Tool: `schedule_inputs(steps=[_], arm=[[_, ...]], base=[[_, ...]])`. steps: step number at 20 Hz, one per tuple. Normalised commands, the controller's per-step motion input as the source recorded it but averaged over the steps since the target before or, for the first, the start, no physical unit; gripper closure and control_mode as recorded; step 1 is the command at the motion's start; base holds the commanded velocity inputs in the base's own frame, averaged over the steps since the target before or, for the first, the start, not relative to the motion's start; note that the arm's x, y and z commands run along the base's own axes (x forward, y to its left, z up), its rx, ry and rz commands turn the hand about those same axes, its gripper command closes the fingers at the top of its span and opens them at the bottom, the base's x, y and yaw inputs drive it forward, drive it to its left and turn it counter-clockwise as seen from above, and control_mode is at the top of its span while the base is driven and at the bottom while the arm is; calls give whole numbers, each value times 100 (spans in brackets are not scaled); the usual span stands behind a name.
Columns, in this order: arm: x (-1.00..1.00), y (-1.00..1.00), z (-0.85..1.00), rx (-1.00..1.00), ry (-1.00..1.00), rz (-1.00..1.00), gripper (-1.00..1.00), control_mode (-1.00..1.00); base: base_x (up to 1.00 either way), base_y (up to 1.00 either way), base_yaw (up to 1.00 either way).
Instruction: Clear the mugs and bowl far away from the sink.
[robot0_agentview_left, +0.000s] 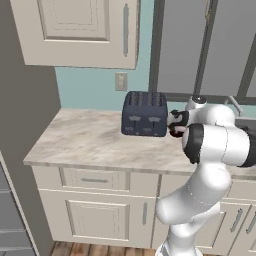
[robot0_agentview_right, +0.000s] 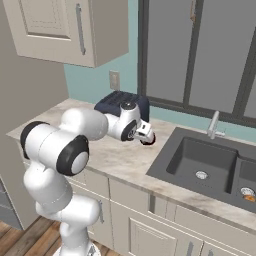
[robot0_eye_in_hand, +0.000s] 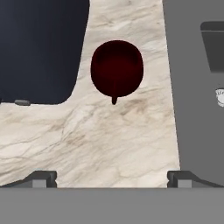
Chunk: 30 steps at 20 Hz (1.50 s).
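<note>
Toaster (robot0_eye_in_hand: 39, 50) fills the upper left of the hand view, a dark navy block, and just right of it, in the upper middle, sits the maroon mug (robot0_eye_in_hand: 117, 68), seen from above on the marble bench (robot0_eye_in_hand: 109, 135). Further right, the sink (robot0_eye_in_hand: 197, 87) runs down the right edge as a dark grey slab. The mug stands in the strip of bench between toaster and sink, close to both, which is probably why it has to go: it is right by the basin.

The claw (robot0_eye_in_hand: 111, 178) looks straight down over it, its two tips wide apart at the bottom left and bottom right of the frame, nothing between them. That spread reads as a lineup for a grasp from above.

In the left base view the arm covers most of the mug; a sliver of red (robot0_agentview_left: 176, 133) peeps out at centre right, beside the toaster. The right base view gives what the others lack: most of the sink with faucet (robot0_agentview_right: 214, 125) at the right, and something small and orange (robot0_agentview_right: 247, 196) in the far basin, too small to name.
</note>
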Motion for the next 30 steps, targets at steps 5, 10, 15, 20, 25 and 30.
schedule_inputs(steps=[5,10,15,20,25,30], arm=[[8,0,0,0,0,0,-100,-100],[29,0,-12,0,0,1,-100,-100],[16,-2,-20,0,0,5,-100,-100],[5,-21,-18,0,-1,9,-100,-100],[9,-26,-9,2,-3,9,-100,-100],[21,-1,-7,0,-4,4,-100,-100]], base=[[0,0,0],[0,0,0],[0,0,0],[0,0,0],[0,0,0],[0,0,0]])
